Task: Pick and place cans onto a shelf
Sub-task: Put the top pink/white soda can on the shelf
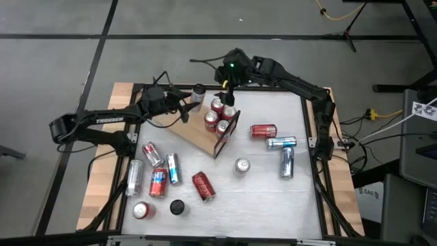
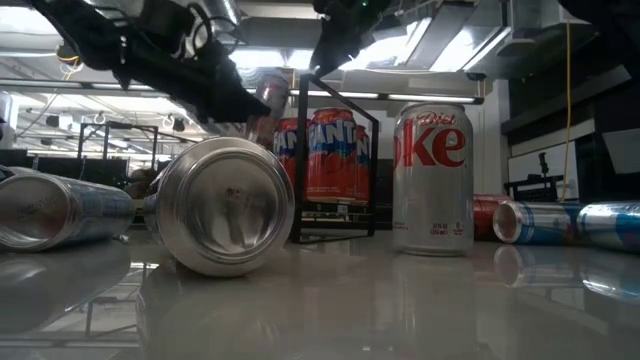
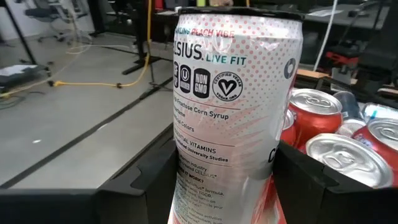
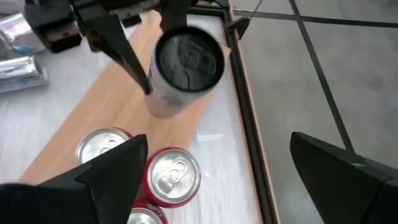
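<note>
A slim white can (image 3: pixel 233 106) stands upright between the fingers of my left gripper (image 1: pixel 194 96), at the far end of the light-brown shelf (image 1: pixel 198 133). Seen from above, its dark top (image 4: pixel 189 59) is over the board (image 4: pixel 106 102). Several red cans (image 1: pixel 220 116) stand on the shelf beside its black frame (image 1: pixel 231 131). My right gripper (image 4: pixel 217 180) hovers open above those red cans (image 4: pixel 171 174) and touches nothing. My left gripper pinches the slim can's side wall (image 3: pixel 186 180) between its two fingers (image 3: pixel 146 183), below the middle of its height. The fingers come in about level from the table's left. The can stays nearly upright over the shelf's far end; whether its bottom touches the board, I cannot tell.
Several loose cans (image 1: pixel 156 174) lie at the near left, with a black disc (image 1: pixel 177 206) beside them. A red can (image 1: pixel 203 186) and an upright silver can (image 1: pixel 242 165) are mid-table. Three more cans (image 1: pixel 280 145) lie at the right.
</note>
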You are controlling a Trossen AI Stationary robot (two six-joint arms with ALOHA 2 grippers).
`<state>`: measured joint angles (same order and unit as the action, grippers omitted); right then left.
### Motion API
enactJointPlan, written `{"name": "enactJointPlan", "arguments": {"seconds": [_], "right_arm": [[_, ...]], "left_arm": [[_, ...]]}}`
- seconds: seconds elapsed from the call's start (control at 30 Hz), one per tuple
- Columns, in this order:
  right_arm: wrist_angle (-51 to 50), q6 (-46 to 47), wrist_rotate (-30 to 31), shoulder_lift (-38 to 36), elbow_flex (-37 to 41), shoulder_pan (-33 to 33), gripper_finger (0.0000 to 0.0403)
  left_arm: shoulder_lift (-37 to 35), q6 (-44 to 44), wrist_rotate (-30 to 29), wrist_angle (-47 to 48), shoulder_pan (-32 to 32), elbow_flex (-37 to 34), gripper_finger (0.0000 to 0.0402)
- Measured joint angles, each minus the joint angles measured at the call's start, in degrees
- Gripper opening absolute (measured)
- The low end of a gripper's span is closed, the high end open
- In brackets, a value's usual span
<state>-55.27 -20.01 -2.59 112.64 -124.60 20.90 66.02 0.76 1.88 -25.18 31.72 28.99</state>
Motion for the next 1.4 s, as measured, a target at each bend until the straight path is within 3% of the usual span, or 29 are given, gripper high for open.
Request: {"name": "enactJointPlan", "arguments": {"seconds": [0.23, 0.47, 0.83, 1.4], "right_arm": [[-0.1, -0.1, -0.4, 0.0, 0.0, 0.5, 0.0381], [2.6, -7.0, -4.1, 1.6, 0.1, 0.5, 0.0381], [6.9, -14.9, -1.7, 6.7, 0.1, 0.5, 0.0381], [8.8, -15.0, -10.1, 8.5, 0.1, 1.7, 0.0381]], "left_arm": [[7.5, 0.0, 2.3, -7.4, 2.1, 0.0, 0.0209], [11.1, 0.5, 2.3, -8.9, 2.5, 0.0, 0.0209], [11.3, 0.6, 3.9, -9.2, 2.2, 0.0, 0.0209], [11.3, 0.1, 6.3, -9.9, 2.0, 0.0, 0.0209]]}}
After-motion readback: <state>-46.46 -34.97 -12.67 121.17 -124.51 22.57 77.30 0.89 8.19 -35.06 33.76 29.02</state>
